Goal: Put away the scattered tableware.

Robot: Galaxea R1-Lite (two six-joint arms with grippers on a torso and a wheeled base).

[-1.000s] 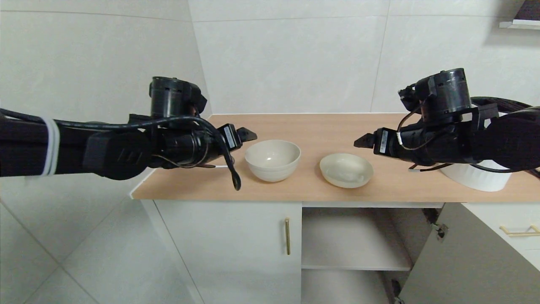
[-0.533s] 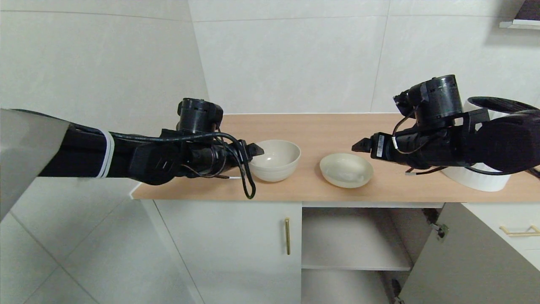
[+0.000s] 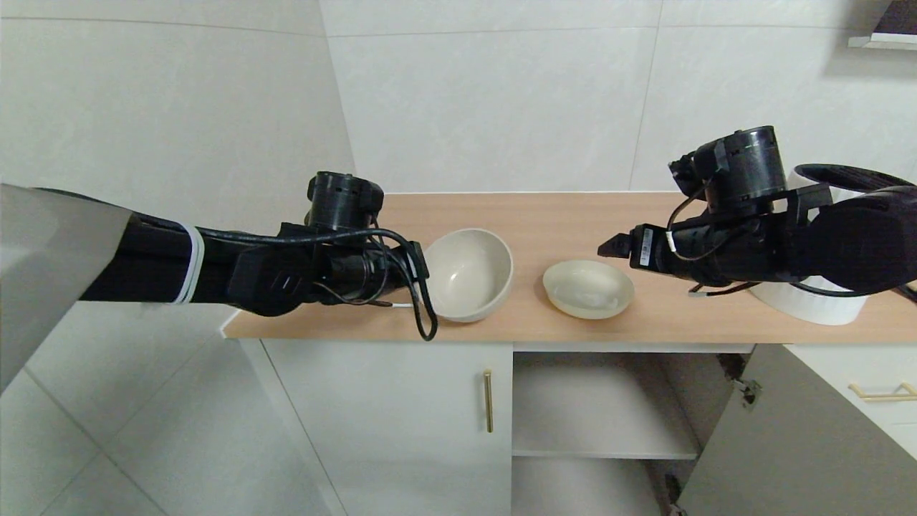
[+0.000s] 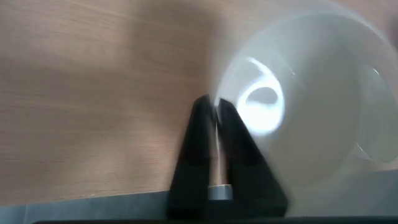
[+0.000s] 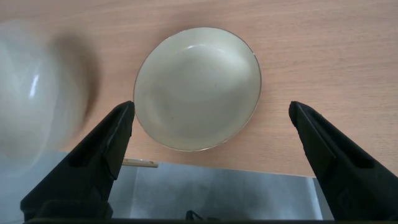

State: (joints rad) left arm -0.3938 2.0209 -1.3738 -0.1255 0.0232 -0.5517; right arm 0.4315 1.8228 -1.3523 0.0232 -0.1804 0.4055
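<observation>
**A:** While the left gripper [image 3: 424,264] is reaching in over the light wooden countertop [image 3: 559,215], what are its fingers doing?

**B:** They are pinching almost together on the rim of the deep cream ceramic bowl [image 3: 469,276]. In the left wrist view the two black fingers [image 4: 200,121] are sitting one on each side of the bowl's wall.

**A:** And how is that bowl lying?

**B:** It is tipping, with its mouth facing partly forward. It is sitting on the left part of the counter, near the front edge. Its base may be resting on the wood, but I cannot tell from this angle.

**A:** What is the other arm doing?

**B:** The right gripper [image 3: 615,247] is hanging above the counter, just to the right of the shallow cream round dish [image 3: 589,288]. Its fingers are spreading wide and gripping nothing. In the right wrist view the dish [image 5: 198,87] is lying flat on the wood beyond the two fingertips. The dish is sitting to the right of the bowl, near it but apart.

**A:** Is anything else lying about?

**B:** A white ribbed round tub [image 3: 817,307] is sitting at the right end of the counter, partly behind the right arm. Below, the white cabinet [image 3: 401,416] is standing with its left door shut, a brass bar handle [image 3: 488,400] on it. Its right door is hanging open and showing a shelf [image 3: 602,451].
</observation>
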